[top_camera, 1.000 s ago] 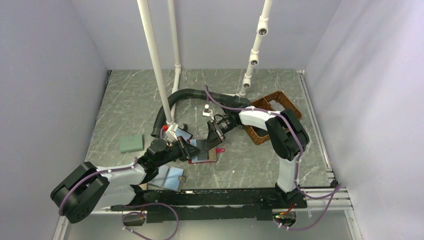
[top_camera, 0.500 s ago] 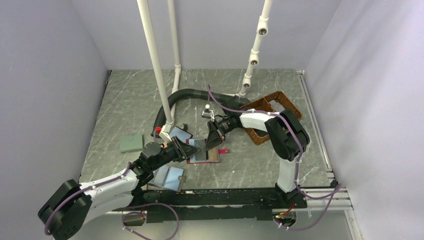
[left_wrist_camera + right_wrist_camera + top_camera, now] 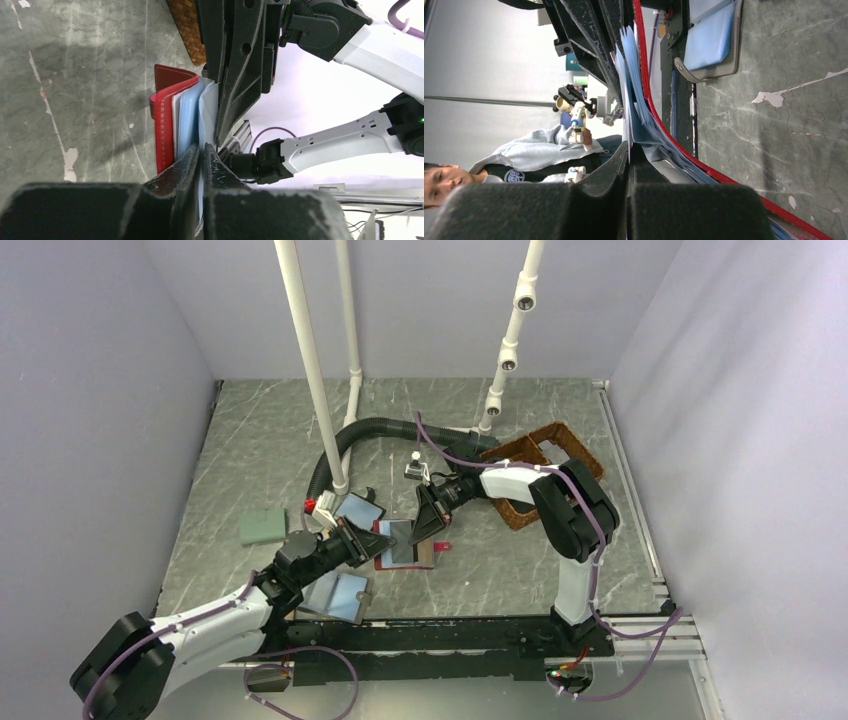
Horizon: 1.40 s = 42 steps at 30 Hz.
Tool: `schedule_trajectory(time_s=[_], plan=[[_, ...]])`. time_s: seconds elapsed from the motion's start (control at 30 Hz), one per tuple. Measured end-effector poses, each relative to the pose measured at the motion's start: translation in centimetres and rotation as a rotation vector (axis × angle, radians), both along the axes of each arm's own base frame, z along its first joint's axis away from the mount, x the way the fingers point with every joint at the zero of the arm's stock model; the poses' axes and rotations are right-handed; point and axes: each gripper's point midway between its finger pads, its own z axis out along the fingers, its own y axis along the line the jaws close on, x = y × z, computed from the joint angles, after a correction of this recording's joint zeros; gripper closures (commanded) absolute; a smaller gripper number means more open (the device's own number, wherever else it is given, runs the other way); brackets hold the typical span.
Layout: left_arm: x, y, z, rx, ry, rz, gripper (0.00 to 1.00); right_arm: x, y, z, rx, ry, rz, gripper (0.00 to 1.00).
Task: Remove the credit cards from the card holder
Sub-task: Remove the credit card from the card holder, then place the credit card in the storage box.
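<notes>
Left gripper (image 3: 201, 150) retreated, pinching card holder's (image 3: 164, 130) blue sleeves (image 3: 187, 120); right gripper (image 3: 628, 147) likewise.

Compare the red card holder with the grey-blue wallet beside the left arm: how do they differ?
The holder is red; the wallet is grey-blue. The holder is pinched from both sides, with the left fingers and right fingers each shut on its pale inner leaves; the wallet lies untouched. The holder is held up above mid-table; the wallet lies nearer the near edge. Both are flat, rectangular and show pale blue panels.
</notes>
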Motion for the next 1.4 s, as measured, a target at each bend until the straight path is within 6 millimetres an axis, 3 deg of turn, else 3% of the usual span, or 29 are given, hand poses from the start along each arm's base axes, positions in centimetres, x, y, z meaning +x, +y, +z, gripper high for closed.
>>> schedule_trajectory(time_s=[0.03, 0.67, 0.97, 1.17, 1.4], plan=[[0.0, 0.1, -0.1, -0.001, 0.001, 0.003, 1.00, 0.0, 0.0, 0.0, 0.000, 0.001, 0.000, 1.00], [-1.2, 0.8, 0.4, -0.050, -0.023, 0.002, 1.00, -1.0, 0.1, 0.2, 0.059, -0.033, 0.043, 1.00], [-0.9, 1.7, 0.6, -0.053, -0.032, 0.043, 1.00, -0.4, -0.9, -0.3, 0.046, -0.019, 0.012, 1.00], [-1.1, 2.0, -1.4, 0.001, 0.028, 0.049, 1.00, -0.3, -1.6, -2.0, -0.029, -0.084, -0.006, 1.00], [-1.3, 2.5, -4.9, 0.125, 0.161, 0.064, 1.00, 0.9, -4.3, -4.2, -0.156, -0.258, -0.019, 1.00]])
